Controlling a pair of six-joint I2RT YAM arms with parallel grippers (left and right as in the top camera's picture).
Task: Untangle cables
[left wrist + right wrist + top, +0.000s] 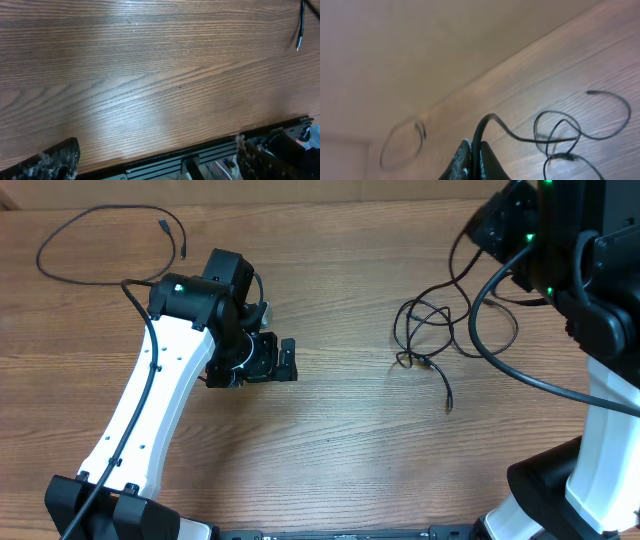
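Note:
A tangle of thin black cables lies on the wooden table right of centre, with one plug end trailing toward the front. My right gripper is shut on one black cable strand that runs down to the tangle. In the overhead view the right gripper is raised at the top right. A separate cable loop lies at the far left, and it shows blurred in the right wrist view. My left gripper is open and empty over bare table, left of the tangle.
The left wrist view shows the table's front edge and metal rail, and a cable plug end at the top right. The thick black arm wire of the right arm curves over the table beside the tangle.

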